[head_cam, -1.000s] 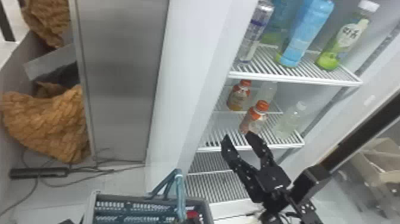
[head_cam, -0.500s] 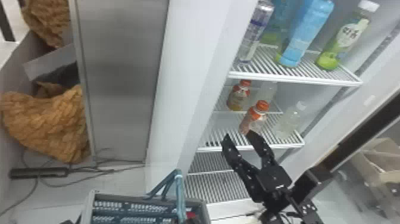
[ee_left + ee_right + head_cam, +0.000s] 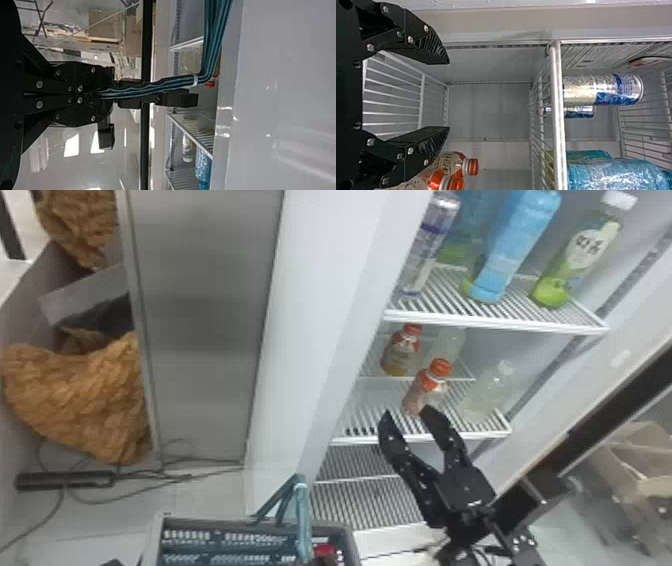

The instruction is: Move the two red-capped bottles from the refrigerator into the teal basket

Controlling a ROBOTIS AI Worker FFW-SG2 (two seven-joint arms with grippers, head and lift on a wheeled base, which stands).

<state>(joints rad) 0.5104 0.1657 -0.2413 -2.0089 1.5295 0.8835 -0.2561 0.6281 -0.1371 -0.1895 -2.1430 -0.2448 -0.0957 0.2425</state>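
Two red-capped bottles stand on the fridge's lower wire shelf, the front one (image 3: pixel 425 392) nearer the shelf edge, the rear one (image 3: pixel 400 352) behind it to the left. My right gripper (image 3: pixel 406 415) is open at the front edge, its tips just short of the front bottle, with nothing between them. In the right wrist view, the bottles (image 3: pixel 451 163) lie past one finger of the right gripper (image 3: pixel 448 96), partly hidden by it. The teal basket (image 3: pixel 352 545) is at the bottom, its handle (image 3: pixel 301 515) raised. In the left wrist view, my left gripper (image 3: pixel 105 94) is shut on the handle (image 3: pixel 214 43).
Two clear bottles, one at the front (image 3: pixel 485 395), stand to the right of the red-capped ones. A can (image 3: pixel 430 245), blue bottle (image 3: pixel 517 245) and green bottle (image 3: pixel 580 260) occupy the shelf above. A white fridge wall (image 3: pixel 320 315) rises left of the shelves. Something red (image 3: pixel 325 551) lies in the basket.
My right gripper has moved slightly forward and right, closer to the front red-capped bottle, still open. The basket has shifted a little; the bottles have not moved.
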